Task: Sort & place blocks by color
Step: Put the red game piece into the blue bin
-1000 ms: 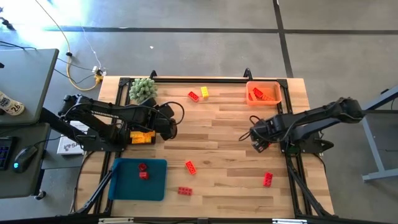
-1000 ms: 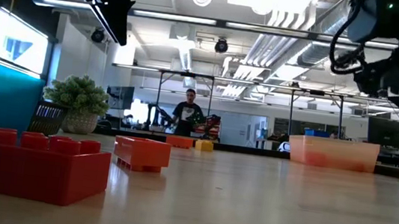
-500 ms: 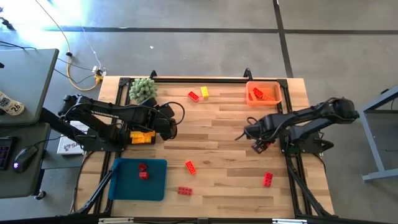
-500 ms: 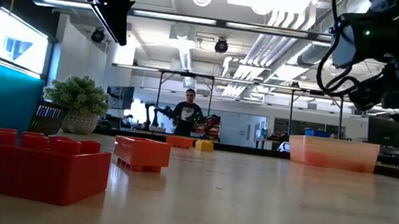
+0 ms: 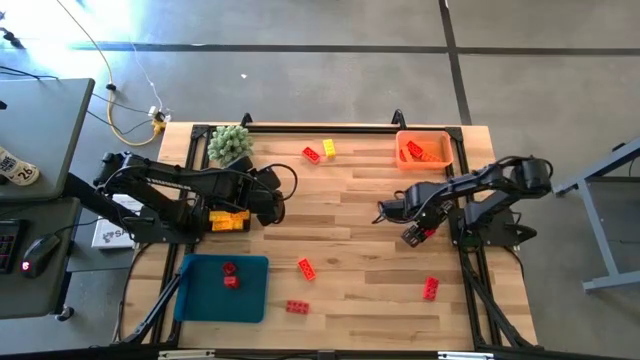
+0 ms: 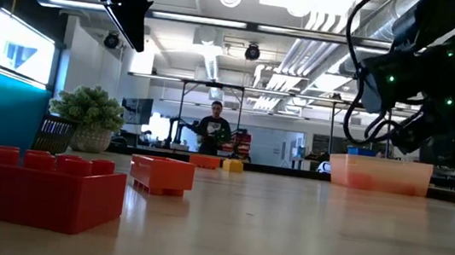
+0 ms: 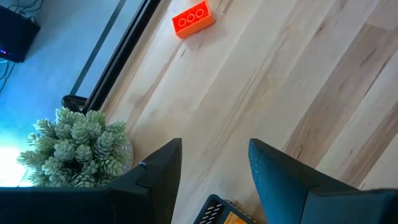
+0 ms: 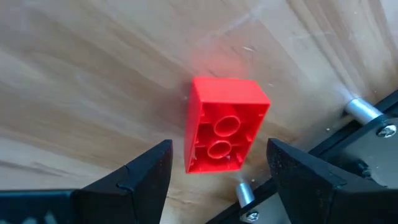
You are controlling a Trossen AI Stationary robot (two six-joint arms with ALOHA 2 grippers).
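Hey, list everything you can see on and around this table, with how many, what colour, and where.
table: one, light wood, under everything
blue tray: one, near left corner
blocks in blue tray: two, red
orange tray: one, far right corner
blocks in orange tray: several, red-orange, count unclear
basket of yellow blocks: one, left side, partly under the left arm
loose blocks: red beside yellow at the far edge; three red near the front
plant ball: one, green, far left corner
person: one, far back in the room
left gripper: open, above the table's left side
right gripper: open, right of centre
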